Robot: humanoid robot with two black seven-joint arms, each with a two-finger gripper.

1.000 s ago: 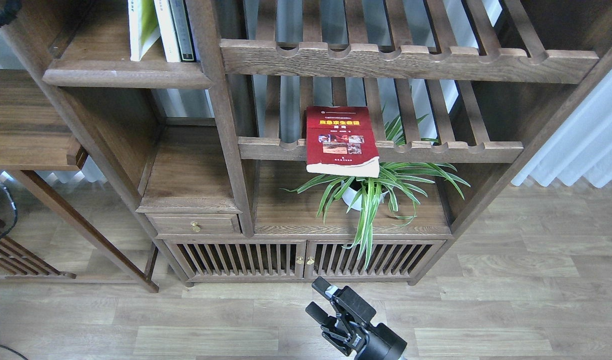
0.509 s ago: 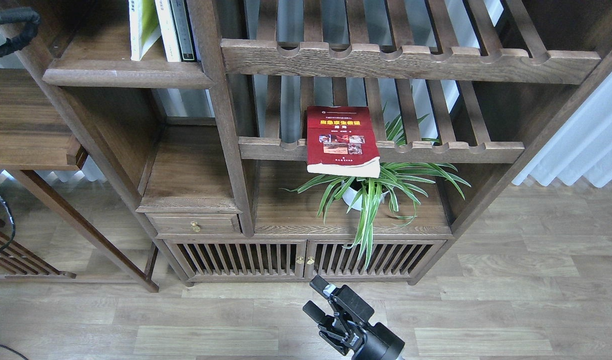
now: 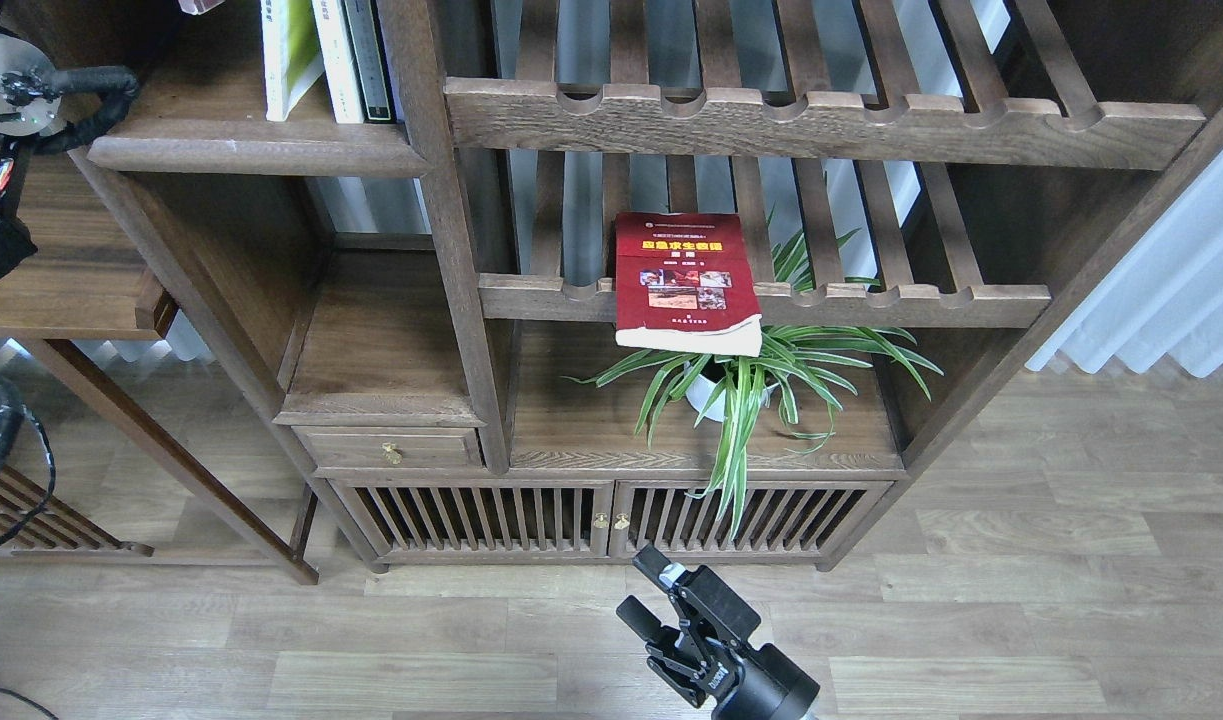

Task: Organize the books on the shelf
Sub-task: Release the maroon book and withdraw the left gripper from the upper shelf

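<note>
Red paperback with yellow title (image 3: 685,282) lying flat on slatted wooden rack (image 3: 901,303), overhanging spider plant (image 3: 751,380), right pincer (image 3: 652,601) hanging low with fingers parted, holding nothing, left pincer's state impossible to tell

Changes since the earlier pictures, for your record:

- Left arm (image 3: 16,85): more of it now shows at the top left corner of the view. A round silver joint and a black cable, barely seen a second ago, sit beside the left end of the shelf (image 3: 251,150). Its gripper cannot be made out.
- Right gripper (image 3: 646,592): shifted slightly right and up at the bottom edge, over the floor; fingers apart as before.
- A small pinkish thing has appeared at the top edge, left of the upright books (image 3: 321,55); too little shows to identify it.
</note>
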